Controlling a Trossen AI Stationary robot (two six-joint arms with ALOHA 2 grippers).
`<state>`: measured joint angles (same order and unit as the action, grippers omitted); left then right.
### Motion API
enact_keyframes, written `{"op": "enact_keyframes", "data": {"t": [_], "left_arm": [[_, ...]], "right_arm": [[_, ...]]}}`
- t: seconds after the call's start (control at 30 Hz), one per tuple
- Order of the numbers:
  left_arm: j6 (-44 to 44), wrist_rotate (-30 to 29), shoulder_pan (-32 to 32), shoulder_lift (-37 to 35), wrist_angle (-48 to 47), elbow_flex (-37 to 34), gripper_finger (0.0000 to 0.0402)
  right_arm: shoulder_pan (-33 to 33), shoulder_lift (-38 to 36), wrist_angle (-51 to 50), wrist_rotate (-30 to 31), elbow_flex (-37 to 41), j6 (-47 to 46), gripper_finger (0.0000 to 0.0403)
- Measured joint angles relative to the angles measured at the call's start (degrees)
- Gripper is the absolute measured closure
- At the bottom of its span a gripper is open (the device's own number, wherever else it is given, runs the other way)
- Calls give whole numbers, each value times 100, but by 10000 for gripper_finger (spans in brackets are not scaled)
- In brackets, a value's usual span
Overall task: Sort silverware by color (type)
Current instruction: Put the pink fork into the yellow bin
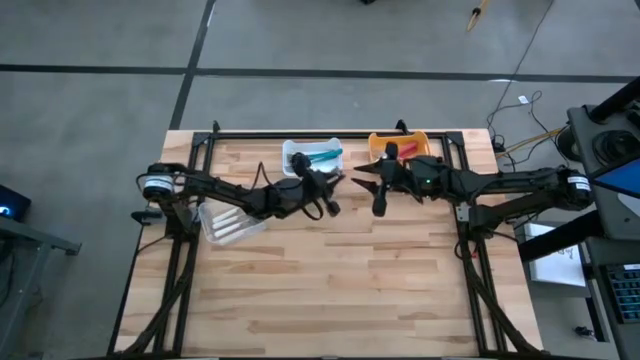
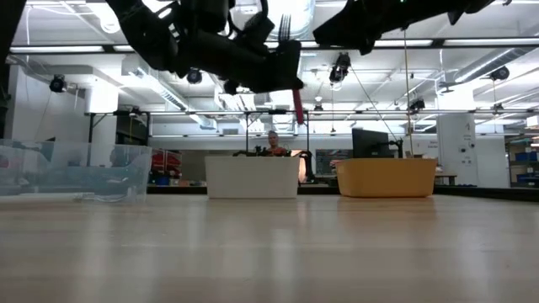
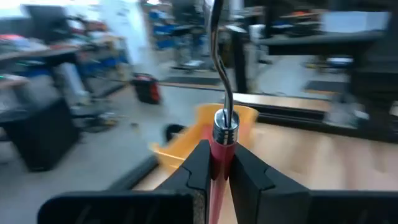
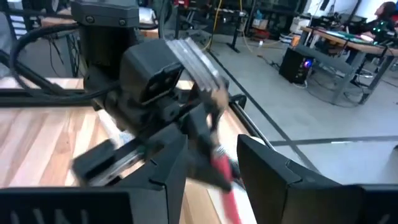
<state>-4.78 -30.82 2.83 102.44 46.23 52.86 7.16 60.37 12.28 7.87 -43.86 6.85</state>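
Observation:
My left gripper (image 1: 338, 180) (image 3: 219, 149) is high over the table's far middle, shut on a red-handled piece of silverware (image 3: 222, 118) whose metal neck runs up out of the left wrist view. In the low view the red handle (image 2: 297, 105) hangs below it. My right gripper (image 1: 362, 183) (image 4: 211, 155) faces it from the right, open, its fingertips still short of the piece. Teal silverware lies in the white bin (image 1: 312, 157), red pieces in the orange bin (image 1: 400, 148), and white ones in the clear bin (image 1: 232, 222). My left gripper pinches the red handle between its two fingers, just below the metal collar (image 3: 225, 124). The piece is lifted clear of the table. Its metal neck (image 3: 222, 81) sticks out past the fingertips, and the rest of the handle (image 2: 297, 105) hangs down below the gripper.
The three bins stand along the table's far and left parts: clear bin (image 2: 76, 168) on the left, white bin (image 2: 253, 177) far middle, orange bin (image 2: 387, 177) far right. Bare wooden tabletop (image 1: 340, 280) stretches across the near half. Black frame rails (image 1: 190, 250) line both sides.

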Motion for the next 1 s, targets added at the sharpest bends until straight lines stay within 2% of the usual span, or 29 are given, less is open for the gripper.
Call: {"op": "enact_keyframes", "data": {"t": [0.13, 0.3, 0.47, 0.6, 1.0], "left_arm": [[-317, -595, 2, -108, 225, 0, 385], [-395, -619, -2, -134, 445, 0, 385], [-481, -724, 0, -134, 429, 28, 385], [-530, -770, 2, -134, 429, 30, 385], [-528, -768, 0, -134, 385, 35, 384]], "right_arm": [[-2, 57, 44, -9, 0, -26, 267], [-4, 507, 511, 562, 0, -21, 266], [-3, 958, 1386, 675, 0, 160, 266], [1, 1228, 1815, 1036, 0, 199, 266], [11, 1823, 2903, 1037, 0, 440, 268]]}}
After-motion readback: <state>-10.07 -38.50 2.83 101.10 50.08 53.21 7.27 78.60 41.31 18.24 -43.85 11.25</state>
